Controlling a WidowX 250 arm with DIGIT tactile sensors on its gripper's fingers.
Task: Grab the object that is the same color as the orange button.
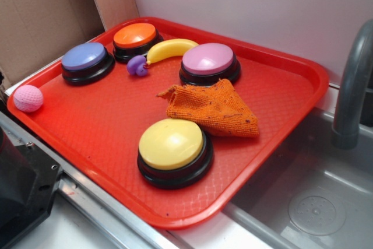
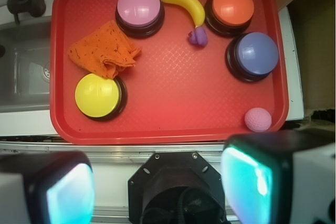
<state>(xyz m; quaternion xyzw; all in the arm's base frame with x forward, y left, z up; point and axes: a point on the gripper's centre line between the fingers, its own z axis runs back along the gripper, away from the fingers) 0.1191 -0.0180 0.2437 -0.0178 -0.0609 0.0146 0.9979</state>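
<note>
The orange cloth rag [image 1: 214,108] lies crumpled on the red tray [image 1: 280,103], between the pink button and the yellow button; it also shows in the wrist view [image 2: 103,55]. The orange button [image 1: 135,35] stands at the tray's far left corner, and shows at the upper right of the wrist view [image 2: 232,6]. My gripper [image 2: 157,190] is open and empty, high above the robot base, off the tray's near edge. Its fingers [image 2: 252,179] stand wide apart. The gripper is out of the exterior view.
On the tray: pink button [image 1: 208,62], yellow button [image 1: 172,148], purple-blue button [image 1: 87,60], yellow toy banana [image 1: 171,48], small purple toy [image 1: 137,66], pink ball [image 1: 28,98]. A sink [image 1: 315,202] with a grey faucet [image 1: 352,86] lies right of the tray. The black robot base [image 1: 20,196] is at the left.
</note>
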